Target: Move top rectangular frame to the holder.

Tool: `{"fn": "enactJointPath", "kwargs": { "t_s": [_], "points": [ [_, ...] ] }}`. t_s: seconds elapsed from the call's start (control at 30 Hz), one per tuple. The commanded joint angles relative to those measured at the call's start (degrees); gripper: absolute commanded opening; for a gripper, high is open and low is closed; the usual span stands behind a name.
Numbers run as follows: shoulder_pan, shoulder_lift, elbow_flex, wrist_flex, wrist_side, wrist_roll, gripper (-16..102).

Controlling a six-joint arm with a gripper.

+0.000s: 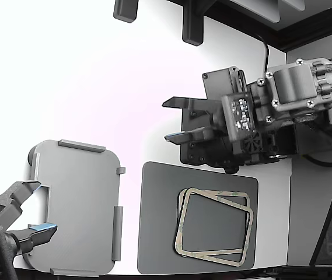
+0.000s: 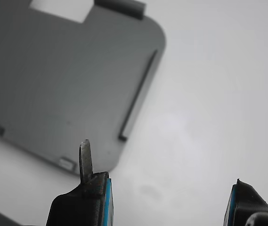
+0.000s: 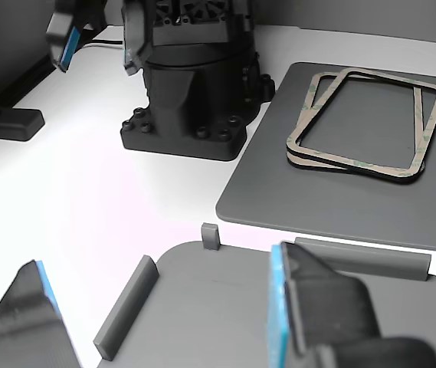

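Two look-alike beige frames lie stacked and skewed on a dark grey mat [image 1: 160,233]. The top rectangular frame [image 1: 248,236] lies uppermost, tilted against the lower one; it also shows in the other view [image 3: 394,79]. The holder [image 1: 78,204], a light grey tray with raised tabs, lies at the exterior view's lower left and shows in the wrist view [image 2: 68,84]. My gripper [image 1: 174,121] is open and empty. It hovers above the white table, beyond the mat and apart from the frames. Its blue-padded fingers frame bare table in the wrist view [image 2: 169,200].
A second arm's open gripper [image 1: 34,210] sits at the holder's left edge in the exterior view. Its blue pads [image 3: 279,307] fill the other view's foreground over the holder [image 3: 225,307]. My arm's black base [image 3: 183,100] stands next to the mat [image 3: 317,199].
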Motion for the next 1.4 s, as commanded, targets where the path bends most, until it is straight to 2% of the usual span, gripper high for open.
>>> {"fn": "enactJointPath", "kwargs": {
  "t_s": [0.0,0.13,0.23,0.33,0.43,0.6,0.77,0.83,0.97,1.17,1.37],
  "points": [
    [6.8,-5.3,-11.8,6.2,1.6,-0.5,100],
    [14.2,-6.2,-11.8,6.2,2.0,0.2,100],
    [19.7,-8.3,-12.7,6.7,2.8,0.6,95],
    [26.2,-11.0,-14.3,8.8,6.9,3.1,90],
    [33.2,-14.9,-15.8,11.4,10.5,4.5,93],
    [39.0,-24.6,-19.9,15.7,7.6,2.1,90],
    [45.6,-32.1,-23.1,16.7,7.5,3.6,96],
    [46.9,-35.2,-24.6,17.1,5.9,3.3,100],
    [49.4,-39.0,-24.9,17.5,5.3,2.5,100],
    [52.4,-40.9,-20.4,15.6,6.8,4.6,85],
    [54.1,-39.6,-14.2,10.4,6.4,4.5,85]
  ]
}}
